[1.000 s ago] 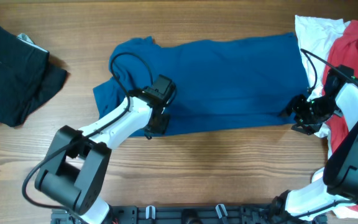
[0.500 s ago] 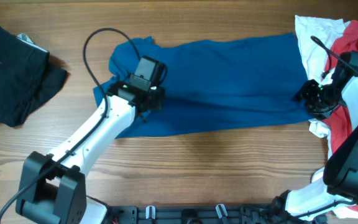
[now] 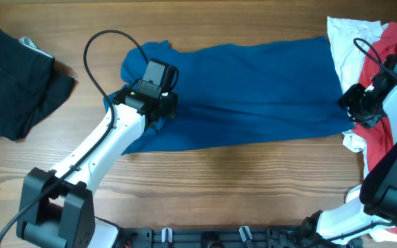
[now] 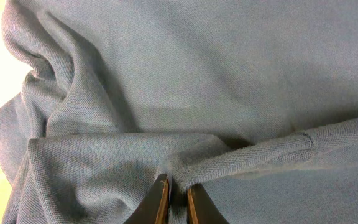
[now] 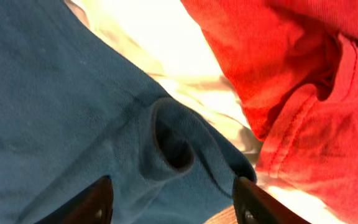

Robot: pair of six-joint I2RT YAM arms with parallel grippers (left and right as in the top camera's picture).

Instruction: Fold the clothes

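The large dark-blue shirt (image 3: 253,89) lies spread across the middle of the table. My left gripper (image 3: 163,110) is over its left part, shut on a raised fold of the blue fabric (image 4: 229,158). The wrist view shows the left gripper (image 4: 177,198) pinching that fold between nearly closed jaws. My right gripper (image 3: 355,110) is at the shirt's right edge, open. In its wrist view the right gripper (image 5: 173,202) stands wide apart over a bunched blue corner (image 5: 173,143), gripping nothing. A red tee (image 3: 395,62) and a white garment (image 3: 347,38) lie right beside it.
A black garment (image 3: 16,79) lies folded at the far left with something pale under it. The red tee (image 5: 291,74) and white cloth (image 5: 160,37) pile up against the table's right edge. Bare wood (image 3: 240,179) runs along the front.
My left gripper has moved back and left with the blue fold in it, pulling the shirt's front-left edge up. My right gripper has moved right and back, to the shirt's right edge.
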